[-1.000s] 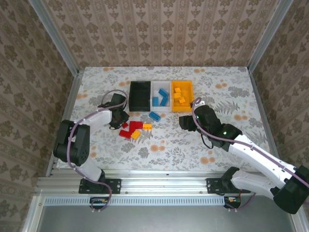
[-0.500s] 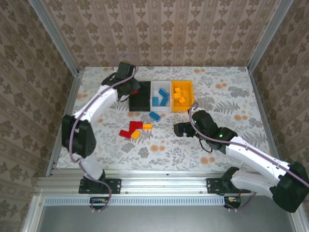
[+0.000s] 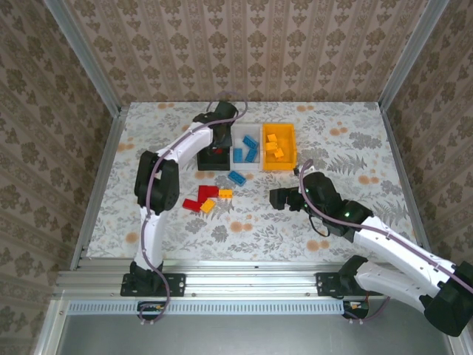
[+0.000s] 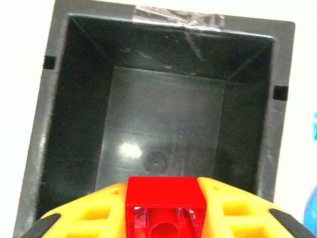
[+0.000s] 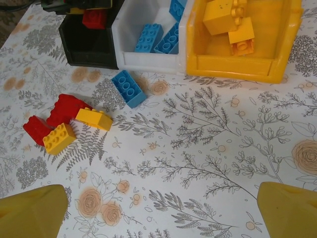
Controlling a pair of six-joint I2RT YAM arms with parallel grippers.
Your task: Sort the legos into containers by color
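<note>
The left end effector (image 3: 218, 146) grips 1 red lego (image 4: 165, 197) right over the empty black bin (image 4: 49, 148), so I'd say releasing it comes next, while the right end effector (image 3: 279, 198) hangs open above bare tabletop to the right of the loose legos (image 5: 74, 121).

Wide look from above: the table (image 3: 355, 140) wears a white covering printed with grey ferns and orange blossoms. It is evenly lit, with barely a shadow on it. Behind it the far wall (image 3: 251, 44) carries beige damask wallpaper, and the same pattern runs down the left wall (image 3: 33, 148) and the right wall (image 3: 447, 126). Two aluminium uprights, the left post (image 3: 81, 55) and the right post (image 3: 415, 52), rise from the table's far corners. A left side rail (image 3: 99, 185) and a right side rail (image 3: 405, 177) edge the table. Along the near edge a slotted aluminium rail (image 3: 251, 279) spans the width. Nearer still lies a flat grey surface (image 3: 244, 336).
</note>
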